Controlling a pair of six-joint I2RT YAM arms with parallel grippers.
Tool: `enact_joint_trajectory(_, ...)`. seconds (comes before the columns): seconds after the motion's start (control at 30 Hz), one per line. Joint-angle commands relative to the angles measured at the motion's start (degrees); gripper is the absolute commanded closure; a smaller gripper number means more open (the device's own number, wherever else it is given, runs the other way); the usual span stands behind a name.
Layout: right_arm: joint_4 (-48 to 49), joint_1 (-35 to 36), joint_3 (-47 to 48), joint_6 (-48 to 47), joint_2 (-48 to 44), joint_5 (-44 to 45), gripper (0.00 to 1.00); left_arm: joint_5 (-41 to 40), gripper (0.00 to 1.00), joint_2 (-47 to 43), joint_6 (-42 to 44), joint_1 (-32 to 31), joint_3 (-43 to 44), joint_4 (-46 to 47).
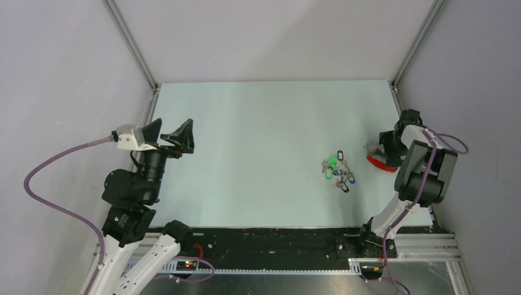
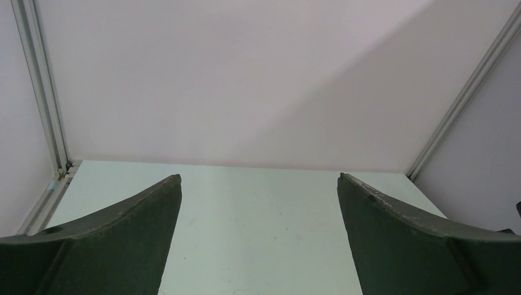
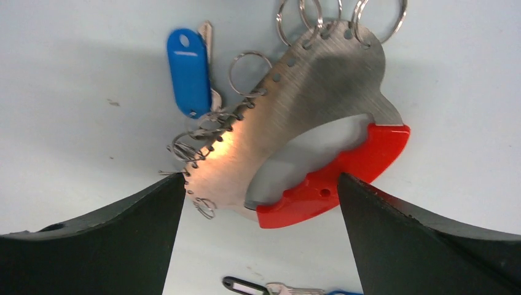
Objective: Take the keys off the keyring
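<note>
On the right side of the table (image 1: 258,123), under your right gripper (image 3: 261,176): one keyring (image 3: 319,117), a brushed metal plate with a red band along one edge, lying flat. Small wire rings (image 3: 191,149) hang from the holes along its rim. Your right gripper hangs just above it, jaws spread wide, gripping nothing.

Just beside the plate's holed rim: one blue-tagged key (image 3: 189,70), flat on the table. You cannot tell whether it is hooked on.

Toward the middle of the table, apart from the keyring: one cluster of keys (image 1: 336,171) with green, blue and black tags.

On the left: your left gripper (image 2: 259,176), raised off the table, jaws fully released, nothing between them.
</note>
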Motion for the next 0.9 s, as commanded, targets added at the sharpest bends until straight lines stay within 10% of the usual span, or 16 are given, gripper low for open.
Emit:
enact_joint_trajectory(0.0,-0.33,-0.70,4.10,3.39,1.82,-0.04,0.01,-0.62,0.00,0.10,0.42,0.25,-0.34,1.60)
enact_joint_trajectory(0.53,-1.77,-0.74,10.33,5.76,11.22,0.35,0.07,-1.18,0.00,0.13,0.92,0.29,-0.27,1.63)
enact_joint_trajectory(0.63,-2.03,-0.95,10.84,5.95,12.96,0.46,0.24,-1.20,0.00,-0.05,0.96,0.24,-0.33,1.64)
enact_joint_trajectory(0.8,-1.91,-1.26,10.86,4.45,11.50,-2.40,0.93,-1.40,0.00,-0.48,1.12,0.29,-0.33,1.65)
enact_joint_trajectory(0.87,-2.57,-1.08,10.86,3.74,9.50,-3.61,1.00,-1.49,0.00,-0.42,1.20,0.29,-0.32,1.59)
